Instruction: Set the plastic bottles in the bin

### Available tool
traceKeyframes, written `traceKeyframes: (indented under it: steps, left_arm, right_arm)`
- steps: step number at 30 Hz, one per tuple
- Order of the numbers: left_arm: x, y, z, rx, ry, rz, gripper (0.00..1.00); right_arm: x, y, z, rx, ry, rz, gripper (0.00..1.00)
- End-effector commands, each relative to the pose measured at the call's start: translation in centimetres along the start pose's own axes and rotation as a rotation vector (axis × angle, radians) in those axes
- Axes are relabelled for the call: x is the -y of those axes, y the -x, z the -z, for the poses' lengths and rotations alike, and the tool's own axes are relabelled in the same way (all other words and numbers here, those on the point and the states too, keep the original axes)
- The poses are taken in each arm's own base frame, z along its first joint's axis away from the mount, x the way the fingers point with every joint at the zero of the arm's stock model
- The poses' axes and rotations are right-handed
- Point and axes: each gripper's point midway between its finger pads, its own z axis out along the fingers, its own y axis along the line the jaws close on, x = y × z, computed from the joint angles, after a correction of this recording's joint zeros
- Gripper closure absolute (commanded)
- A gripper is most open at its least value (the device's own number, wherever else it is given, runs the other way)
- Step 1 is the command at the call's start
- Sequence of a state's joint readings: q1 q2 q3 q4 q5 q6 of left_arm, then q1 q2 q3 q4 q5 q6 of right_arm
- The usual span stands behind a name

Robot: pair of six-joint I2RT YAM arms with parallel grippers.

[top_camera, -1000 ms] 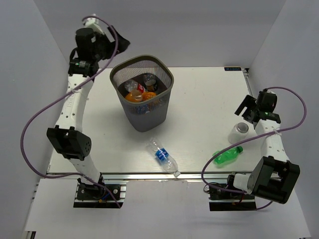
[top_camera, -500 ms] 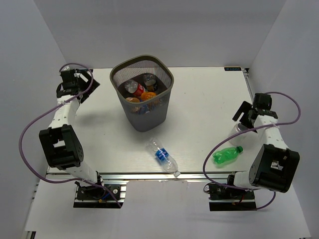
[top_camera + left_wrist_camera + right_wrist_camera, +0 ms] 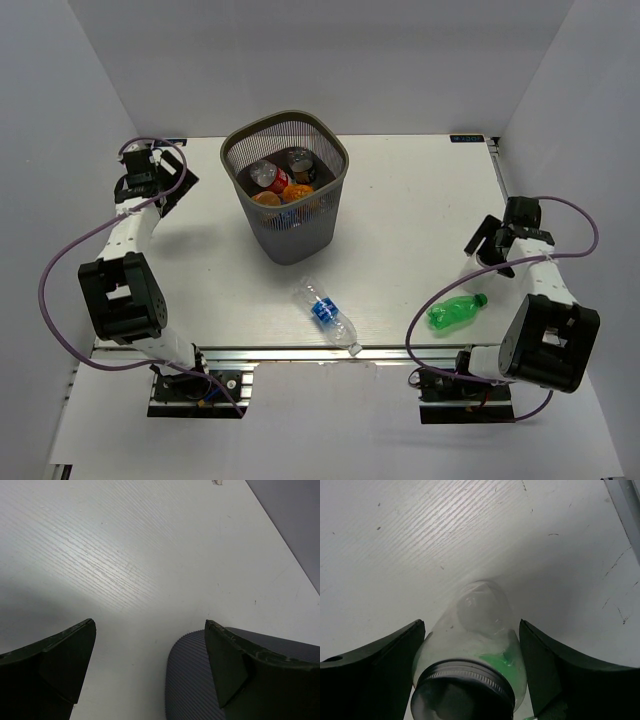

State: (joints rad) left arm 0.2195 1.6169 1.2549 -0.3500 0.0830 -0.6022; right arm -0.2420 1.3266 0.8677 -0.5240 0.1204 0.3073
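Note:
The grey wire-mesh bin (image 3: 290,225) stands at the table's centre back and holds several bottles, among them a red-labelled one (image 3: 270,178) and an orange one (image 3: 298,192). A clear blue-labelled bottle (image 3: 326,314) lies near the front edge. A green bottle (image 3: 455,311) lies at the front right. My right gripper (image 3: 493,243) (image 3: 471,622) is open and straddles the clear jar-like bottle (image 3: 475,645) (image 3: 476,266), whose dark lid is towards the camera. My left gripper (image 3: 152,186) (image 3: 150,625) is open and empty, low over bare table at the far left.
White walls close in the table on the left, back and right. A dark ribbed surface (image 3: 195,680) sits beside my left gripper's right finger. The aluminium rail (image 3: 300,351) runs along the front edge.
My left arm has swung down from beside the bin to the table's far left edge. My right gripper has come down and forward over the clear jar.

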Motion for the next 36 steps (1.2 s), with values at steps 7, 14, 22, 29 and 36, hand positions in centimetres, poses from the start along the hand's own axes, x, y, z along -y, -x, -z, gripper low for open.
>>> traceKeyframes:
  steps: [7, 14, 22, 29, 36]
  left_arm:
    - [0.5, 1.3, 2.1, 0.063, -0.011, -0.019, 0.02]
    - [1.1, 1.5, 2.7, 0.068, -0.041, -0.016, 0.02]
    - [1.4, 0.5, 3.8, 0.072, -0.087, -0.006, 0.02]
    - [1.1, 0.1, 4.1, 0.066, -0.082, 0.008, 0.02]
    - [0.5, -0.2, 4.0, 0.068, -0.057, 0.007, 0.02]
  right_arm:
    - [-4.4, 4.8, 4.7, 0.198, 0.234, 0.045, 0.40]
    - [-18.7, 10.5, 20.1, 0.546, 0.744, 0.368, 0.46]
    - [-35.5, 5.6, 35.7, 0.818, 1.170, 0.750, 0.45]
    - [-44.7, 0.7, 34.2, 0.755, 1.234, 0.906, 0.37]
    - [-45.3, 0.5, 33.4, 0.719, 1.184, 0.936, 0.11]
